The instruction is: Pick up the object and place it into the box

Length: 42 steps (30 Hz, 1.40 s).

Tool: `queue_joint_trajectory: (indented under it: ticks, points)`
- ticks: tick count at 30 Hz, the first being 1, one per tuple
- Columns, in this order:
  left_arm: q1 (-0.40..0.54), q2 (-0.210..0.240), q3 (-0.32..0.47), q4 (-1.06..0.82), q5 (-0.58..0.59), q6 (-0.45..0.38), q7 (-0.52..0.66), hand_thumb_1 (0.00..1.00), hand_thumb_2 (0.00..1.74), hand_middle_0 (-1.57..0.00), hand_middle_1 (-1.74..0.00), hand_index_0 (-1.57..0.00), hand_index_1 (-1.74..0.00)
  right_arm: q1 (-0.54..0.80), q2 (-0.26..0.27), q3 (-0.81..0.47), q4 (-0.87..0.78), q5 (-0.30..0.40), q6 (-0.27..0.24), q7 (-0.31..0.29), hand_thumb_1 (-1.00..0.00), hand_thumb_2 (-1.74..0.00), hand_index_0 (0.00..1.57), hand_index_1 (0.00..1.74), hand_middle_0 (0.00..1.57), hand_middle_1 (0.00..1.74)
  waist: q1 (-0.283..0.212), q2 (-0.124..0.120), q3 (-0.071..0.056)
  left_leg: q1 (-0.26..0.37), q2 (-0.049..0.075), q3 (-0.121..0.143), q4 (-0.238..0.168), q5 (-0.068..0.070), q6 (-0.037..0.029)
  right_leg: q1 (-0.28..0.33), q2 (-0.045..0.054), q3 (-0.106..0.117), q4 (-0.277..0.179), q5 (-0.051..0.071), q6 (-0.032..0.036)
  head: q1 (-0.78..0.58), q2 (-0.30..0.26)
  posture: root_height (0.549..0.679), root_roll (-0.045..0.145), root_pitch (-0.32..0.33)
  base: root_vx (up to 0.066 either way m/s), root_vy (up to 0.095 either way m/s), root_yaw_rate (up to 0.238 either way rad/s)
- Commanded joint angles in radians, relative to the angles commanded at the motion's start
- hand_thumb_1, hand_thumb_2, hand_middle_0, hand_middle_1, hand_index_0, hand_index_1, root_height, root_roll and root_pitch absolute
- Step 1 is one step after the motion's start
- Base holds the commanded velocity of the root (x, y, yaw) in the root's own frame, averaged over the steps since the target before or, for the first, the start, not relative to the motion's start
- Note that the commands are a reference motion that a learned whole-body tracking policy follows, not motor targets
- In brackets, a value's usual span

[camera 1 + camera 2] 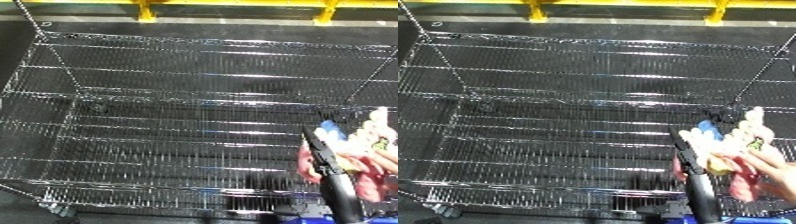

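Yellow rails cross the dark floor behind a large wire bin (178, 115), whose mesh bottom holds nothing yet. At its right side the right hand (696, 165) pinches a soft, pink-and-cream plush toy (740, 150) above the mesh, seemingly poised to release it inside.

Only the right hand (696, 170) shows. Black, slim, glossy fingers. Dark rounded wrist section below it at the frame bottom.

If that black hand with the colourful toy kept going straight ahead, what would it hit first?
Probably the wire bin's mesh floor. The right hand, curled round the soft toy, points up-view over the bin, nothing else lying ahead; depth is unclear.
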Motion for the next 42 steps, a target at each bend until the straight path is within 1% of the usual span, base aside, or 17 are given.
queue_joint_trajectory:
  ticks: [10,14,15,17,20,24,27,30,32,36,38,42]
  points:
    - [0.016,-0.004,-0.006,0.005,0.003,0.004,-0.011,1.0,1.74,-1.57,-1.74,-1.57,-1.74,-0.009,-0.012,-0.009,0.0,-0.022,0.002,-0.014,0.0,0.0,0.0,0.0,0.0,0.0,0.001,0.001,0.002,0.0,0.002,0.001,-0.001,0.0,0.0015,-0.004,0.001,0.0,0.005,-0.004,0.0016,0.031,-0.027,0.638,0.043,-0.181,0.01,-0.004,-0.005]
    - [0.022,-0.002,0.004,0.003,-0.003,0.005,-0.014,1.0,1.74,-1.57,-1.74,-1.57,-1.74,-0.009,-0.035,-0.013,-0.012,-0.063,0.01,-0.009,0.0,0.0,0.0,0.0,0.0,0.0,0.002,0.0,0.003,0.002,0.004,0.001,-0.003,0.001,0.0008,-0.006,0.0012,0.001,0.008,-0.005,0.0015,0.069,-0.039,0.637,0.043,-0.181,0.015,-0.012,-0.007]
    - [0.024,0.0,0.007,0.002,-0.005,0.005,-0.015,1.0,1.74,-1.57,-1.74,-1.57,-1.74,-0.012,-0.048,-0.016,-0.015,-0.079,0.014,-0.007,0.0,0.0,0.0,0.0,0.0,0.0,0.002,-0.001,0.004,0.001,0.005,0.001,-0.003,0.001,0.0005,-0.007,0.0013,0.002,0.009,-0.005,0.0012,0.078,-0.029,0.637,0.043,-0.181,0.015,-0.022,-0.007]
    - [0.027,0.007,0.013,0.002,-0.01,0.004,-0.017,1.0,1.74,-1.57,-1.74,-1.57,-1.74,-0.025,-0.084,-0.022,-0.014,-0.105,0.025,-0.002,0.0,0.0,0.0,0.0,0.0,0.0,0.003,-0.004,0.006,0.0,0.006,0.0,-0.002,0.002,-0.0003,-0.012,0.0017,0.003,0.012,-0.004,0.0008,0.102,-0.029,0.637,0.043,-0.181,0.009,-0.028,-0.001]
    - [0.029,0.023,0.014,0.003,-0.022,0.0,-0.022,1.0,1.74,-1.57,-1.74,-1.57,-1.74,-0.066,-0.171,-0.032,0.014,-0.125,0.042,0.007,0.0,0.0,0.0,0.0,0.0,0.0,0.006,-0.009,0.011,-0.004,0.007,0.001,0.0,0.003,-0.0021,-0.023,0.001,0.006,0.018,-0.001,0.0015,0.167,-0.047,0.636,0.044,-0.18,0.002,-0.033,-0.007]
    - [0.036,0.034,0.008,0.002,-0.04,-0.002,-0.03,1.0,1.74,-1.57,-1.74,-1.57,-1.74,-0.123,-0.304,-0.046,0.076,-0.124,0.056,0.017,0.0,0.0,0.0,0.0,0.0,0.0,0.004,-0.01,0.018,-0.012,0.008,0.004,0.011,0.003,-0.0039,-0.037,0.0019,0.012,0.032,0.002,0.0017,0.243,-0.047,0.634,0.045,-0.18,-0.002,-0.027,-0.058]
    - [0.05,0.038,0.0,0.0,-0.052,-0.002,-0.039,1.0,1.74,-1.57,-1.74,-1.57,-1.74,-0.156,-0.383,-0.05,0.131,-0.108,0.066,0.022,0.0,0.0,0.0,0.0,0.0,0.0,0.002,-0.004,0.023,-0.016,0.009,0.004,0.016,0.003,-0.0052,-0.044,0.0035,0.016,0.036,0.004,0.0013,0.273,-0.04,0.634,0.046,-0.179,0.002,-0.025,-0.046]
    - [0.057,0.046,-0.011,-0.001,-0.058,-0.002,-0.047,1.0,1.74,-1.57,-1.74,-1.57,-1.74,-0.185,-0.431,-0.037,0.185,-0.084,0.072,0.033,0.0,0.0,0.0,0.0,0.0,0.0,0.003,0.0,0.024,-0.017,0.01,0.005,0.016,0.003,-0.0065,-0.049,0.0036,0.018,0.036,0.005,0.0012,0.284,-0.041,0.634,0.046,-0.177,0.008,-0.014,-0.039]
    - [0.059,0.054,-0.023,0.001,-0.064,-0.004,-0.052,1.0,1.74,-1.57,-1.74,-1.57,-1.74,-0.211,-0.471,-0.021,0.232,-0.066,0.082,0.042,0.0,0.0,0.0,0.0,0.0,0.0,0.004,0.0,0.024,-0.018,0.011,0.006,0.014,0.004,-0.0083,-0.052,0.0036,0.019,0.033,0.008,0.0018,0.348,-0.043,0.634,0.047,-0.174,0.013,-0.021,-0.059]
    - [0.059,0.071,-0.053,0.0,-0.083,-0.008,-0.068,1.0,1.74,-1.57,-1.74,-1.57,-1.74,-0.28,-0.556,0.023,0.353,-0.044,0.105,0.058,0.0,0.0,0.0,0.0,0.0,0.0,0.005,0.005,0.023,-0.017,0.015,0.009,0.006,0.007,-0.0114,-0.058,0.0039,0.02,0.026,0.012,0.0037,0.43,-0.061,0.635,0.047,-0.166,0.015,-0.02,-0.057]
    - [0.056,0.076,-0.066,0.001,-0.094,-0.012,-0.071,1.0,1.74,-1.57,-1.74,-1.57,-1.74,-0.317,-0.582,0.053,0.414,-0.046,0.117,0.067,0.0,0.0,0.0,0.0,0.0,0.0,0.006,0.009,0.024,-0.015,0.015,0.01,0.002,0.009,-0.0125,-0.059,0.004,0.02,0.023,0.012,0.0039,0.495,-0.074,0.635,0.048,-0.163,0.02,-0.014,-0.044]
    - [0.063,0.079,-0.086,0.004,-0.111,-0.018,-0.073,1.0,1.74,-1.57,-1.74,-1.57,-1.74,-0.398,-0.625,0.11,0.534,-0.061,0.139,0.08,0.0,0.0,0.0,0.0,0.0,0.0,0.008,0.022,0.026,-0.017,0.014,0.012,-0.003,0.013,-0.0142,-0.065,0.0045,0.022,0.022,0.012,0.0033,0.584,-0.067,0.635,0.049,-0.158,0.024,-0.016,-0.038]
